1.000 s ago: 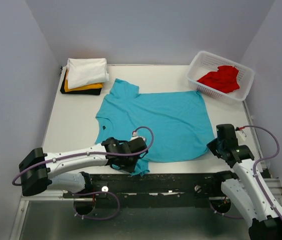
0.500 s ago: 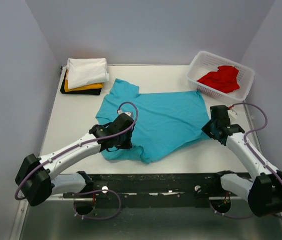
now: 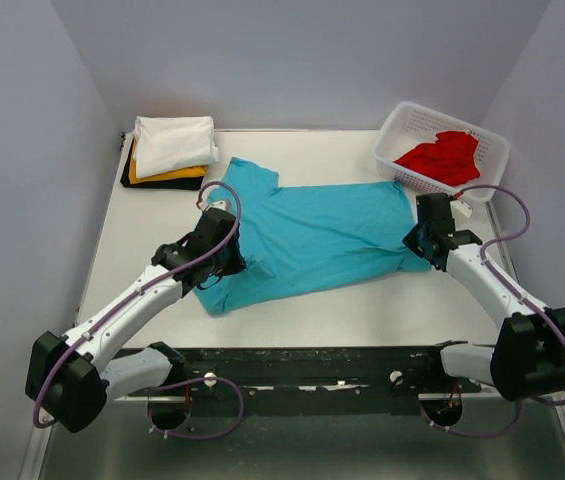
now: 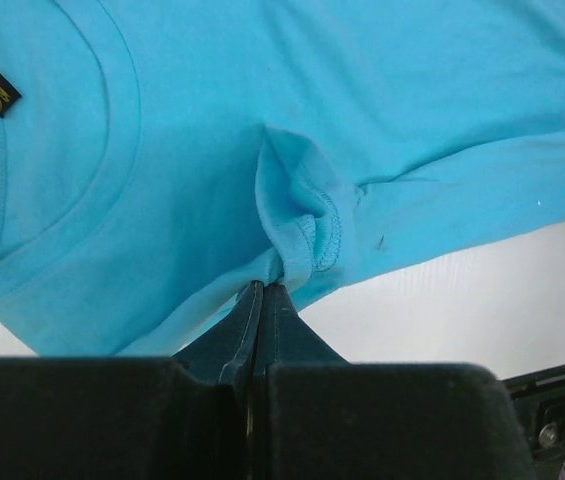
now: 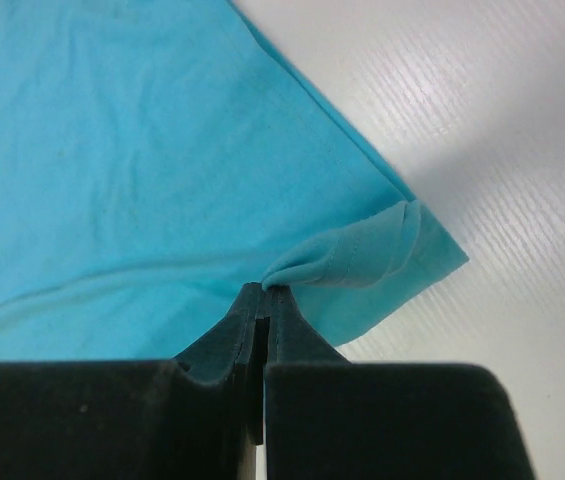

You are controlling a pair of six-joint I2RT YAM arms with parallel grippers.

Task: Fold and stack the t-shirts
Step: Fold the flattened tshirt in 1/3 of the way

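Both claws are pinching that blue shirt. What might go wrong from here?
The left gripper and right gripper each pinch only a small bunch at the edge of the blue shirt, so the cloth might slip free. The folded-over near edge lies slanted, so the fold may end up crooked. The right gripper sits near the basket and might bump it.

White lattice basket (image 3: 394,140) at far right corner of white table (image 3: 142,245); grey walls (image 3: 312,60) around.
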